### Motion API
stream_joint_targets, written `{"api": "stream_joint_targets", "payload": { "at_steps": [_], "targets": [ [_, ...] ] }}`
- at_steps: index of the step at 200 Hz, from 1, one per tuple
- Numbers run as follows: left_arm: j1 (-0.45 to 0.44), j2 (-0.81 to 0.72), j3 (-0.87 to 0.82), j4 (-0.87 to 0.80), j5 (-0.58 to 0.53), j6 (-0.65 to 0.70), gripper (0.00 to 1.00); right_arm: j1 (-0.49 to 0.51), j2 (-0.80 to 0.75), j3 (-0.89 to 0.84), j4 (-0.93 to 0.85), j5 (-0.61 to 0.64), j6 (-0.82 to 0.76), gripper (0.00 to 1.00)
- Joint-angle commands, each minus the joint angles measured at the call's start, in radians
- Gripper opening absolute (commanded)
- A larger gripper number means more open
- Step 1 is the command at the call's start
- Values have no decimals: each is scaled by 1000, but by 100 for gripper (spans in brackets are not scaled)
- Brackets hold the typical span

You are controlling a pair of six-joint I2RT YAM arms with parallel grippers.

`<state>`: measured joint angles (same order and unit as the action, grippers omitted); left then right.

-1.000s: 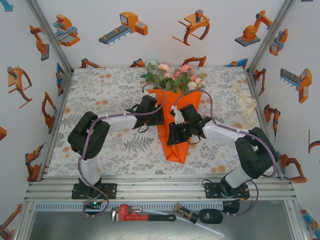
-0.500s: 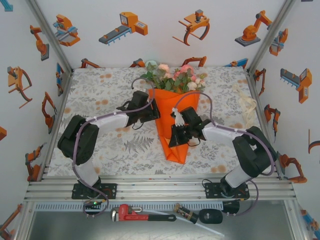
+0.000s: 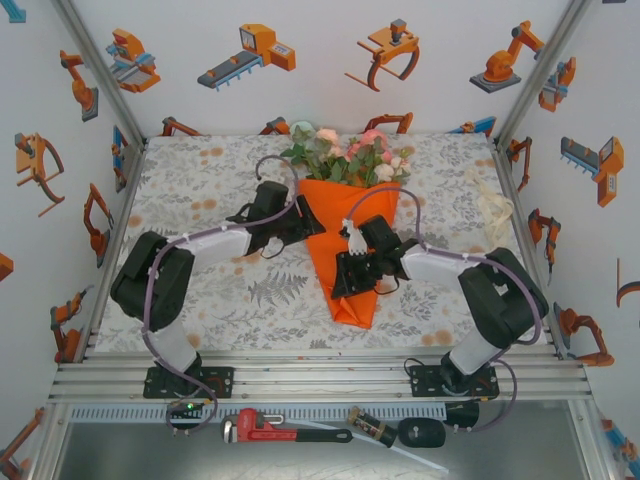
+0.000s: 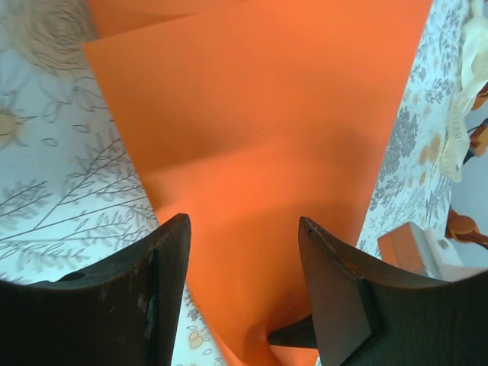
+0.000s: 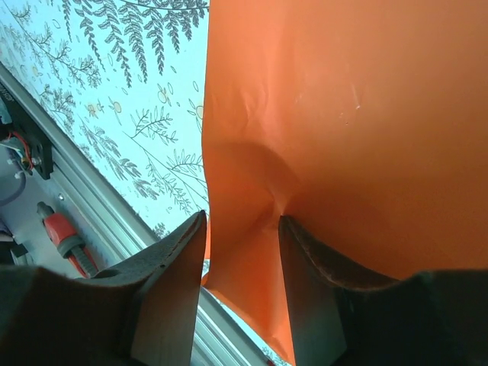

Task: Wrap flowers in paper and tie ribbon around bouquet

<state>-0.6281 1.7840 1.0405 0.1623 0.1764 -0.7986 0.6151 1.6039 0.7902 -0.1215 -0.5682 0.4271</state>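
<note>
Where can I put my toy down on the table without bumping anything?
The back left corner of the tablecloth is bare, between the wall and the flowers. There is also room in front, between the left arm and the orange paper. More bare cloth lies back right, between the flowers and the ribbon. The middle, around the paper, is crowded.

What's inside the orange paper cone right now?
Pink and cream flowers with green leaves poke out of the paper at its wide far end. Anything lower inside, stems included, is covered.

Bright even light, soft shadows, sharp focus
</note>
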Motion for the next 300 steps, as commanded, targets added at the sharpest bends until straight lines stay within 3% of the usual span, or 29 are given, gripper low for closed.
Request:
{"api": "stream_joint_targets", "payload": {
  "at_steps": [1,53,89,112,150,188,227,251,263,285,300],
  "targets": [
    [-12,87,59,31,36,-5,53,3,-56,7,22,-13,29,45],
    [-9,129,80,56,41,37,51,-31,-249,-72,77,27,107,53],
    [-12,96,83,144,109,82,58,-121,-348,-129,102,231,160,49],
    [-26,50,81,147,124,127,59,-159,-354,-128,66,385,171,48],
    [-85,-74,45,56,80,231,59,-185,-277,-102,84,466,175,48],
    [-210,-210,-7,-80,83,406,59,-218,-157,-70,190,471,138,48],
    [-325,-173,-3,-112,112,413,59,-242,-8,33,244,370,133,46],
    [-344,-115,39,-139,53,408,59,-242,24,52,300,249,155,45],
    [-343,-85,76,-206,-56,385,58,-242,28,41,336,187,163,44],
    [-341,-52,92,-280,-204,358,61,-243,-8,21,311,215,151,44],
    [-330,-26,98,-271,-209,341,64,-243,-27,6,308,232,143,45]
  ]
}}
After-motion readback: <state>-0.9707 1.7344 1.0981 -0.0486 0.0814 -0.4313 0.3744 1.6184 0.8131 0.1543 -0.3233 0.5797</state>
